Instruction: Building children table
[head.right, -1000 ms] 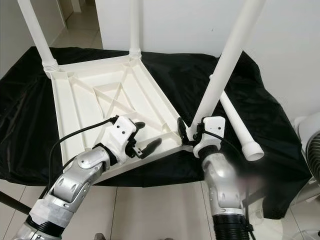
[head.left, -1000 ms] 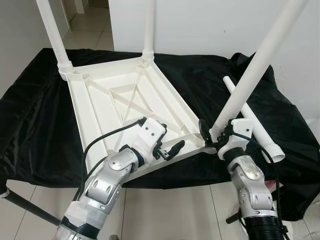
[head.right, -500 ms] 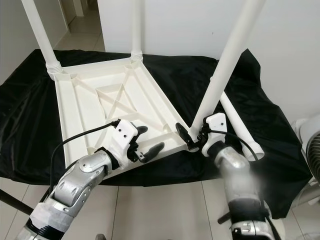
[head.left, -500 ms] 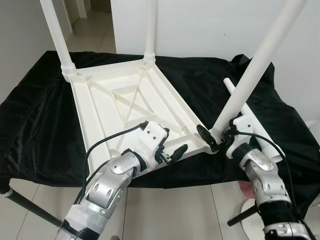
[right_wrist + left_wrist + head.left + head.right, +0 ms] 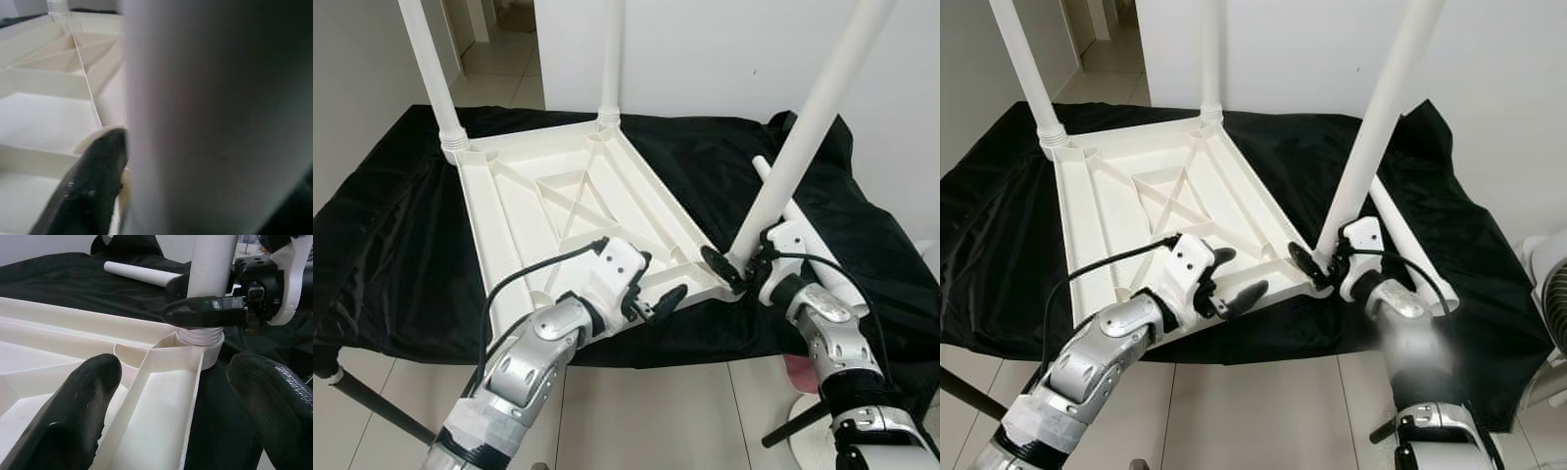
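A room in a home, by the look of it: pale glossy floor tiles run along the bottom of the frame, and plain white walls fill the top. At the upper left a doorway opens onto more tiled floor. A black cloth covers the low work surface across the middle, and a white fan stands at the right edge.
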`<state>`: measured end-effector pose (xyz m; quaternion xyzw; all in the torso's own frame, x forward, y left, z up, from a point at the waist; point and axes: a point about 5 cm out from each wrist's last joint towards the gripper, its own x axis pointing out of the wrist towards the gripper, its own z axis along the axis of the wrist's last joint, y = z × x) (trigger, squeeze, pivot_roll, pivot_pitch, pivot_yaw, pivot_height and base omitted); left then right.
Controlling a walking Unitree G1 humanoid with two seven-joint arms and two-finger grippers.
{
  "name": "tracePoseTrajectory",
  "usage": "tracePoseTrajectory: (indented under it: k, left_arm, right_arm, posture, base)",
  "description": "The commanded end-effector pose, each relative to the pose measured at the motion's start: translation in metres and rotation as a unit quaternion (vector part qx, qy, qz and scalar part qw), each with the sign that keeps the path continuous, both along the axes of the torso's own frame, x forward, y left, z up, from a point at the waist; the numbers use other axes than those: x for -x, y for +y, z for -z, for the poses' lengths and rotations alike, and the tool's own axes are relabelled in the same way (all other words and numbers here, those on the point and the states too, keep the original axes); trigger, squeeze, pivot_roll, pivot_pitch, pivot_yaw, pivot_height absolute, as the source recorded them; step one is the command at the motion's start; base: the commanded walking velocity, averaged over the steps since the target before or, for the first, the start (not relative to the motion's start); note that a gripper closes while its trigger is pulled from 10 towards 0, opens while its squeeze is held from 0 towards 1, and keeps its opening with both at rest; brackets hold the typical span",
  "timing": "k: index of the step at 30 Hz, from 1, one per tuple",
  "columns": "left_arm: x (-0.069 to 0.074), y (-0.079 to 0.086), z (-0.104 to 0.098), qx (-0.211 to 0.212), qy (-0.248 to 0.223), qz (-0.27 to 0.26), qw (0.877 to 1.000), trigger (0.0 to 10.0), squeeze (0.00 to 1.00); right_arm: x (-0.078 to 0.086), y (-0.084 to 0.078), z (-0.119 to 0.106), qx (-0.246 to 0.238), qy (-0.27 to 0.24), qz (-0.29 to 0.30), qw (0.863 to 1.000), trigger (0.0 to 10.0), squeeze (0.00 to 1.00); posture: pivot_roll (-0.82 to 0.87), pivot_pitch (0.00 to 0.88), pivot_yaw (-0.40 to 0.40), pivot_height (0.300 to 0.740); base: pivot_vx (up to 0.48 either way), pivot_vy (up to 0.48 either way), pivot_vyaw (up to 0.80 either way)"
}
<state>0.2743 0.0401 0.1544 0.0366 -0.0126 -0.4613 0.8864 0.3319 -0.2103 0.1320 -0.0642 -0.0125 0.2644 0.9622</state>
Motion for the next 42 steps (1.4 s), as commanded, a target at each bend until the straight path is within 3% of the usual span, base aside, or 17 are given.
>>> tracePoseTrajectory:
  k: [1, 11, 12, 18, 21, 24, 28, 29, 33, 37, 39, 41, 42]
  left_arm:
    - [0.006, -0.005, 0.001, -0.008, 0.006, 0.058, 0.998, 10.0, 0.00]
    - [0.010, -0.007, 0.002, -0.006, 0.012, 0.060, 0.998, 10.0, 0.00]
    - [0.009, -0.007, 0.002, -0.006, 0.014, 0.059, 0.998, 10.0, 0.00]
    - [0.010, -0.007, 0.002, -0.004, 0.019, 0.058, 0.998, 10.0, 0.00]
    - [0.009, -0.006, 0.002, -0.004, 0.021, 0.053, 0.998, 10.0, 0.00]
    - [0.009, -0.005, 0.002, -0.004, 0.021, 0.052, 0.998, 10.0, 0.00]
    - [0.009, -0.004, 0.002, -0.003, 0.025, 0.047, 0.999, 10.0, 0.00]
    - [0.011, -0.003, 0.003, -0.002, 0.029, 0.045, 0.999, 10.0, 0.00]
    - [0.012, -0.002, 0.005, -0.004, 0.032, 0.041, 0.999, 10.0, 0.00]
    - [0.012, -0.001, 0.004, -0.003, 0.032, 0.037, 0.999, 10.0, 0.00]
    - [0.012, -0.001, 0.004, -0.003, 0.032, 0.037, 0.999, 10.0, 0.00]
    - [0.011, -0.001, 0.004, -0.002, 0.033, 0.034, 0.999, 10.0, 0.00]
    - [0.011, -0.001, 0.004, -0.002, 0.033, 0.034, 0.999, 10.0, 0.00]
  right_arm:
    - [0.000, -0.003, 0.001, 0.005, 0.001, -0.001, 1.000, 0.0, 0.00]
    - [0.008, -0.004, 0.009, -0.016, 0.009, 0.003, 1.000, 0.0, 0.00]
    - [0.009, -0.003, 0.010, -0.022, 0.011, 0.006, 1.000, 10.0, 0.00]
    - [0.012, -0.003, 0.009, -0.045, 0.013, 0.025, 0.999, 10.0, 0.00]
    - [0.011, -0.005, 0.009, -0.054, 0.018, 0.083, 0.995, 10.0, 0.00]
    - [0.011, -0.005, 0.010, -0.056, 0.020, 0.099, 0.993, 10.0, 0.00]
    - [0.014, 0.005, 0.008, -0.079, 0.020, 0.121, 0.989, 10.0, 0.00]
    - [0.018, 0.018, 0.007, -0.100, 0.022, 0.160, 0.982, 10.0, 0.00]
    - [0.023, 0.034, 0.006, -0.132, 0.029, 0.221, 0.966, 10.0, 0.00]
    - [0.027, 0.040, 0.005, -0.153, 0.036, 0.260, 0.953, 10.0, 0.00]
    - [0.027, 0.040, 0.005, -0.153, 0.036, 0.260, 0.953, 10.0, 0.00]
    - [0.030, 0.052, 0.004, -0.182, 0.039, 0.331, 0.925, 10.0, 0.00]
    - [0.030, 0.052, 0.004, -0.182, 0.039, 0.331, 0.925, 10.0, 0.00]
  posture:
    - [0.00, 0.011, -0.029, 0.740]
    - [-0.01, 0.041, -0.025, 0.740]
    - [-0.01, 0.046, -0.026, 0.740]
    - [-0.01, 0.066, -0.024, 0.740]
    - [-0.01, 0.075, -0.025, 0.740]
    - [-0.01, 0.078, -0.026, 0.740]
    - [-0.01, 0.093, -0.028, 0.740]
    - [-0.01, 0.100, -0.034, 0.740]
    - [-0.01, 0.105, -0.042, 0.740]
    - [0.00, 0.107, -0.045, 0.740]
    - [0.00, 0.107, -0.045, 0.740]
    - [0.00, 0.106, -0.050, 0.740]
    - [0.00, 0.106, -0.050, 0.740]
  base:
    - [0.000, 0.000, 0.00]
    - [0.000, 0.000, 0.00]
    - [0.000, 0.000, 0.00]
    - [0.000, 0.000, 0.00]
    - [0.000, 0.000, 0.00]
    - [0.000, 0.000, 0.00]
    - [0.000, 0.000, 0.00]
    - [0.000, 0.000, 0.00]
    - [0.000, 0.000, 0.00]
    - [0.000, 0.000, 0.00]
    - [0.000, 0.000, 0.00]
    - [0.000, 0.000, 0.00]
    - [0.000, 0.000, 0.00]
